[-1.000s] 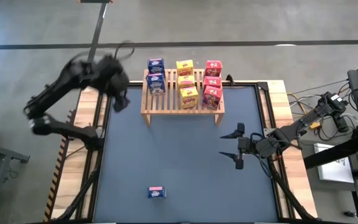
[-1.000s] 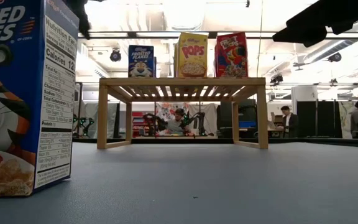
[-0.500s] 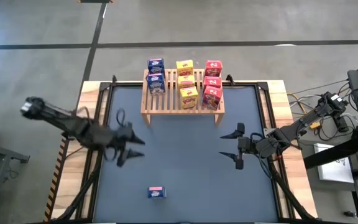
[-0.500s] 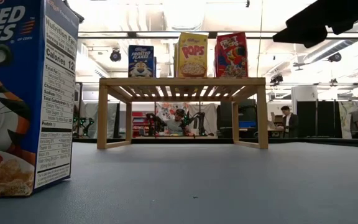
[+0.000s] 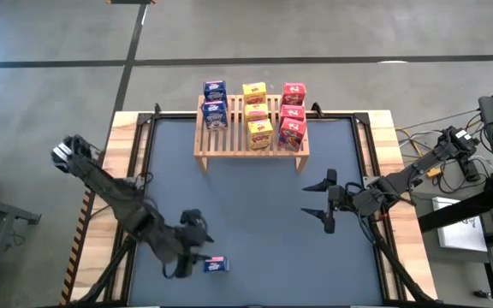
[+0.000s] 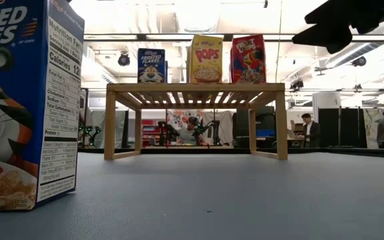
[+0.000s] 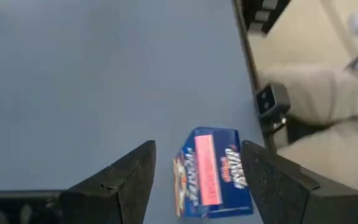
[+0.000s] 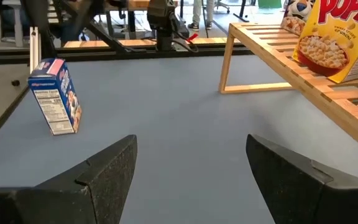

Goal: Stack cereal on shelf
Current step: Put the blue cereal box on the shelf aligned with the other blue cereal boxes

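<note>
Three red cereal boxes (image 5: 293,111), three yellow (image 5: 257,112), three blue (image 5: 215,103); one wooden rack (image 5: 252,145); two arms.

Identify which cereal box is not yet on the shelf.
The blue box, alone on the mat beside the left gripper; the others sit on the shelf.

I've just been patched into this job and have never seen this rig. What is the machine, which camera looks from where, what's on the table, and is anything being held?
Two dark robot arms work at a table with a blue mat. One camera looks straight down, one sits at table level, and one rides on each wrist.

The wooden shelf at the far edge carries eight cereal boxes: two blue, three yellow, three red. The last blue box stands alone near the front edge, large in the table-level picture.

The left gripper is right beside that box; its wrist camera shows the box between open fingers, not gripped. The right gripper waits open at the right side. Nothing is held.
</note>
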